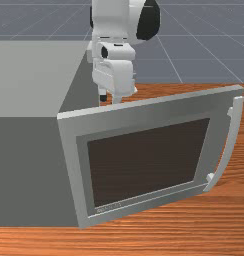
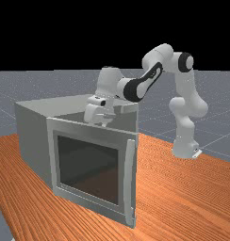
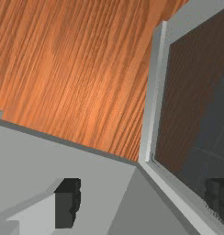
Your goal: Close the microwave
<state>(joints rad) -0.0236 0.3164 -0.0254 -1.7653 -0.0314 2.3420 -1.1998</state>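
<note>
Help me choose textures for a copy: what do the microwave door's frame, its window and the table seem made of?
Door frame: painted metal or plastic, judging by its even, low-sheen grey.
Window: tinted glass or clear plastic, probably glossy; wood-like streaks show in it.
Table: wood, smooth-looking, with streaky, orange-brown grain.

Smooth white rounded arm [image 2: 186, 82] with black joint band [image 2: 133, 90], flared base [image 2: 184, 149] and black-tipped jaws [image 1: 109, 99]
</note>
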